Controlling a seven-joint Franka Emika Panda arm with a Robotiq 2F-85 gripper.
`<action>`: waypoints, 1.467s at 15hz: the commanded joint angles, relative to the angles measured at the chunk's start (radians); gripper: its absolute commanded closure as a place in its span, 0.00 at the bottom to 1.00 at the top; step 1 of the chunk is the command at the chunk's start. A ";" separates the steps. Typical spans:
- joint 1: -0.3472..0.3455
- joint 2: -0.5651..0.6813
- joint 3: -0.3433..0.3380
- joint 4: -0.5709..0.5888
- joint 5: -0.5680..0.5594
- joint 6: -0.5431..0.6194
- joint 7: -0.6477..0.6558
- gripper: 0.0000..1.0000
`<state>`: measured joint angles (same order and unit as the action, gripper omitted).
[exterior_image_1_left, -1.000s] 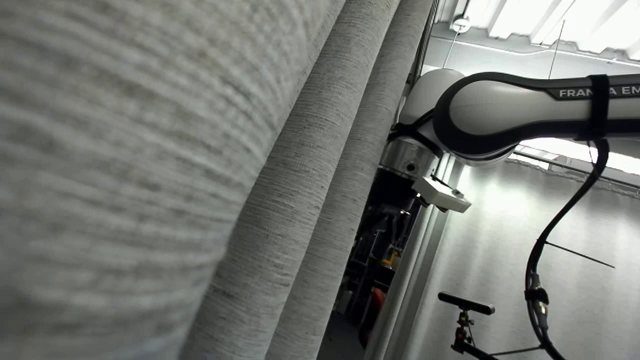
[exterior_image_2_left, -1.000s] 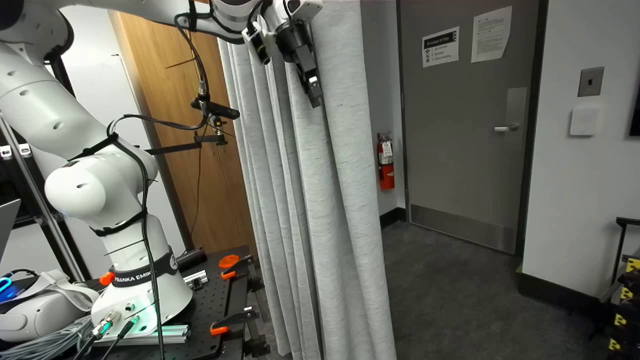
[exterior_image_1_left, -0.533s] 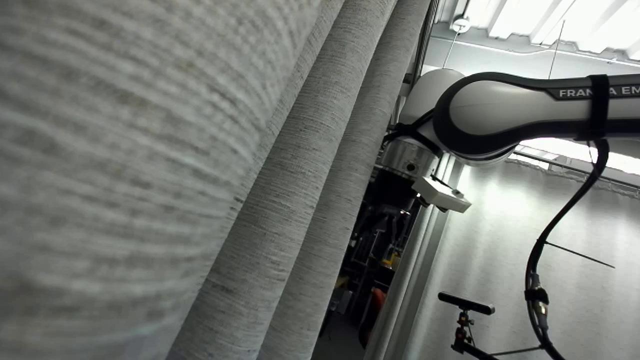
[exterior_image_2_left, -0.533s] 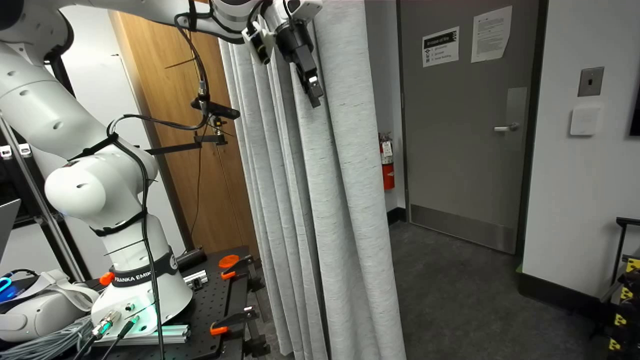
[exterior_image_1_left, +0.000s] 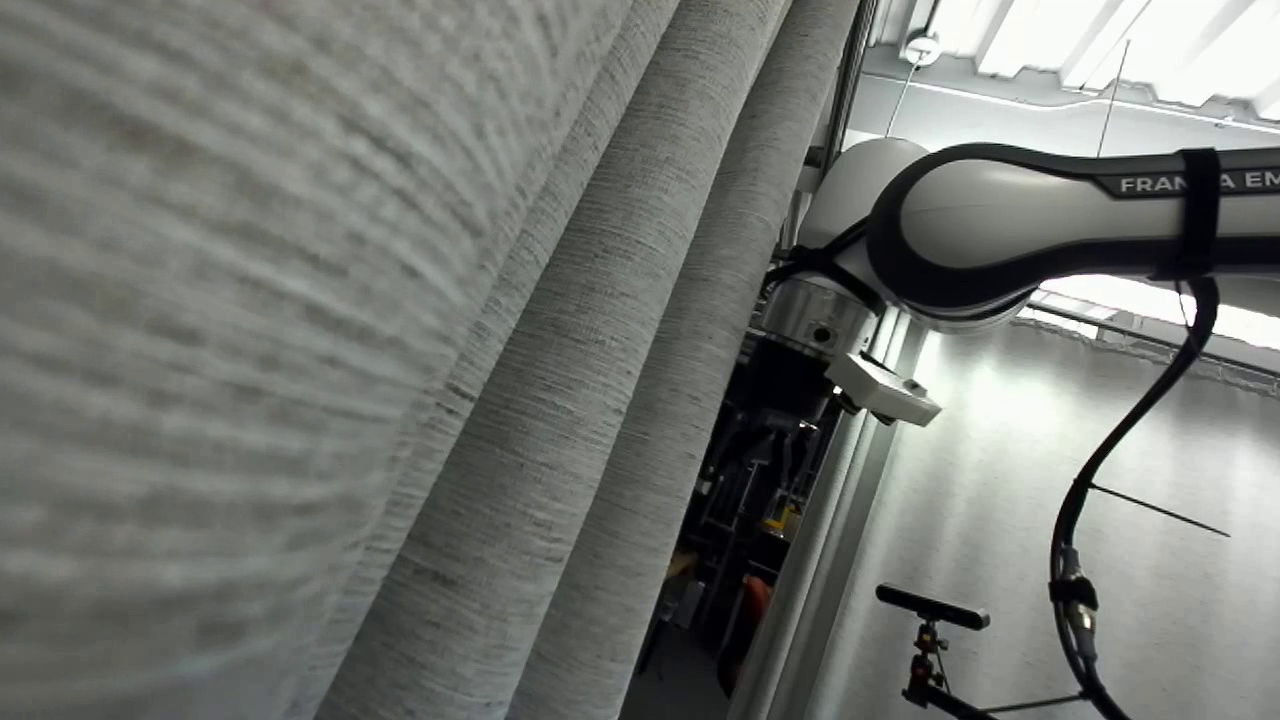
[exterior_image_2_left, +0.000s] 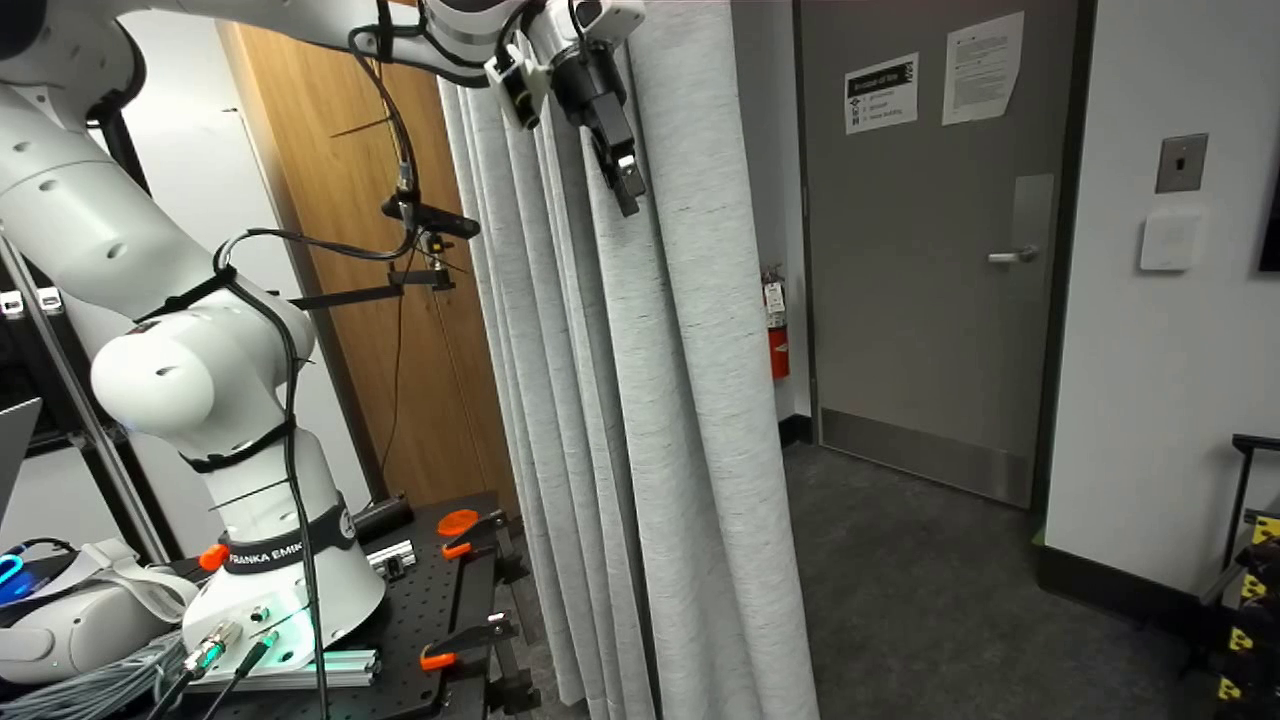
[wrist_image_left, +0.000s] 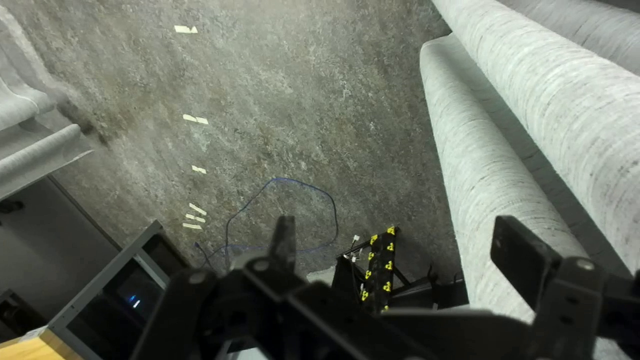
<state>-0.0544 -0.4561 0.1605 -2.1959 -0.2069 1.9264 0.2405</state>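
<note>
Gripper (wrist_image_left: 395, 237) spread wide, pale curtain (wrist_image_left: 485, 150) close beside it, contact unclear. Blue cable (wrist_image_left: 277, 179) looped on grey floor (wrist_image_left: 310, 100) below.

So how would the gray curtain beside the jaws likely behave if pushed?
Probably floppy: the curtain falls in soft, rounded folds. It would likely give and swing rather than resist, as it hangs long and loose. Its matte, woven-looking surface suggests it may not be very slippery.
</note>
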 joint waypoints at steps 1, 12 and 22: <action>0.069 -0.004 -0.058 0.011 0.087 0.001 -0.112 0.00; 0.170 0.002 -0.152 0.112 0.361 0.089 -0.415 0.00; 0.235 0.040 -0.178 0.246 0.571 0.515 -0.465 0.00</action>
<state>0.1440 -0.4468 0.0044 -2.0125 0.3120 2.3500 -0.1894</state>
